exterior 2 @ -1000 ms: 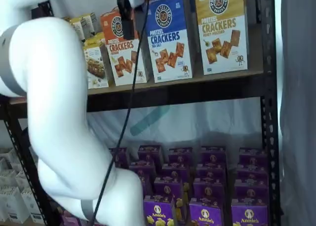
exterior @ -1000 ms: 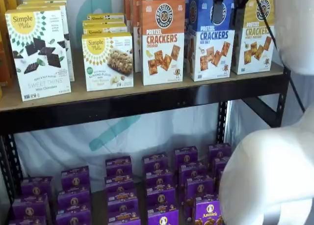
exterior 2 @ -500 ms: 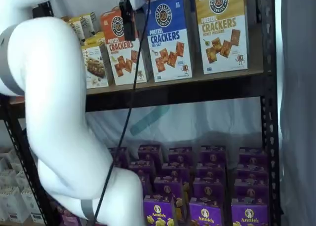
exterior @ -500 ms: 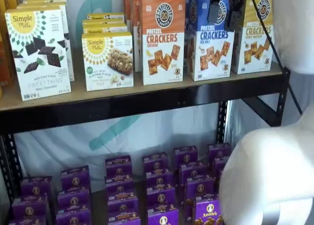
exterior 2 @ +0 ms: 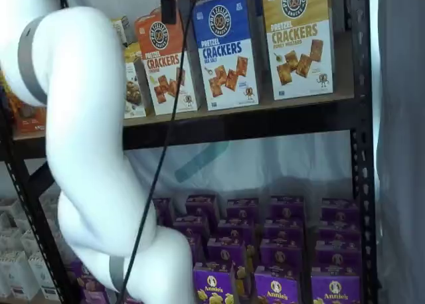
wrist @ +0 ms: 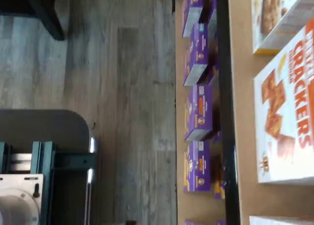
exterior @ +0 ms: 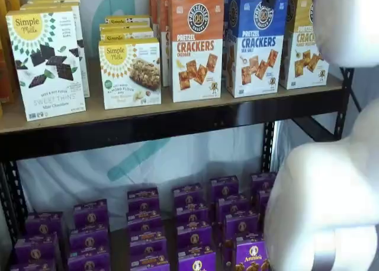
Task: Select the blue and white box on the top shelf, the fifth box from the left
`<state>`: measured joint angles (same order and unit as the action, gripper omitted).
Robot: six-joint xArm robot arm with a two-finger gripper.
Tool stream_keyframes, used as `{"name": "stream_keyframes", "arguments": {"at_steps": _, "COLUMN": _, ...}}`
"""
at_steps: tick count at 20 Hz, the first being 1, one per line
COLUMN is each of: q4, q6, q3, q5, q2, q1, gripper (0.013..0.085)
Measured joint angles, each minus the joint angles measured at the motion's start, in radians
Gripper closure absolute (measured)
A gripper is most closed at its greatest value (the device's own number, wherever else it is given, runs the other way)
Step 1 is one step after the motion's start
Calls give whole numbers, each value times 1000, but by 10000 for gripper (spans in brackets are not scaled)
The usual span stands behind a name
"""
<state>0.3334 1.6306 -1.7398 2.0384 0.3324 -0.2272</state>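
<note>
Top shelf (exterior: 177, 126), front row: blue and white box (exterior: 256, 45) flanked closely at 9 o'clock by orange cheddar box (exterior: 196, 46), at 3 o'clock by yellow-topped box (exterior: 307, 43); only narrow slits between. More boxes stacked behind. Front face unobstructed in both shelf views. Black claw finger (exterior 2: 168, 2) hanging at 12 o'clock near box top, cable (exterior 2: 166, 138) beside. White arm (exterior 2: 86, 151) filling near foreground.
</note>
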Motion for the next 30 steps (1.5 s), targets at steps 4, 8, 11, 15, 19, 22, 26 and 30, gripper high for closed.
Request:
{"name": "stream_keyframes", "arguments": {"at_steps": 4, "q4": 35, "q6": -7, "q3": -68, "q5": 16, "q2": -43, "q1": -18, "gripper": 130}}
{"name": "stream_keyframes", "arguments": {"at_steps": 8, "q4": 40, "q6": -4, "q3": -66, "q5": -31, "q2": -51, "q1": -21, "gripper": 130}}
{"name": "stream_keyframes", "arguments": {"at_steps": 11, "q4": 55, "q6": 0, "q3": -47, "q5": -87, "q2": -56, "q1": -26, "gripper": 130}}
{"name": "stream_keyframes", "arguments": {"at_steps": 15, "q4": 51, "q6": 11, "q3": -33, "q5": -144, "q2": -70, "q1": -24, "gripper": 130}}
{"name": "stream_keyframes", "arguments": {"at_steps": 19, "q4": 43, "q6": 25, "q3": -58, "q5": -167, "q2": -117, "q1": -28, "gripper": 130}}
{"name": "stream_keyframes", "arguments": {"at_steps": 22, "q4": 51, "q6": 39, "q3": -98, "q5": -167, "q2": -164, "q1": -44, "gripper": 130}}
{"name": "stream_keyframes", "arguments": {"at_steps": 26, "q4": 59, "q6": 52, "q3": -149, "q5": -152, "q2": -213, "q1": -62, "gripper": 130}}
{"name": "stream_keyframes", "arguments": {"at_steps": 30, "q4": 54, "q6": 64, "q3": -175, "q5": -155, "q2": -240, "q1": -71, "gripper": 130}}
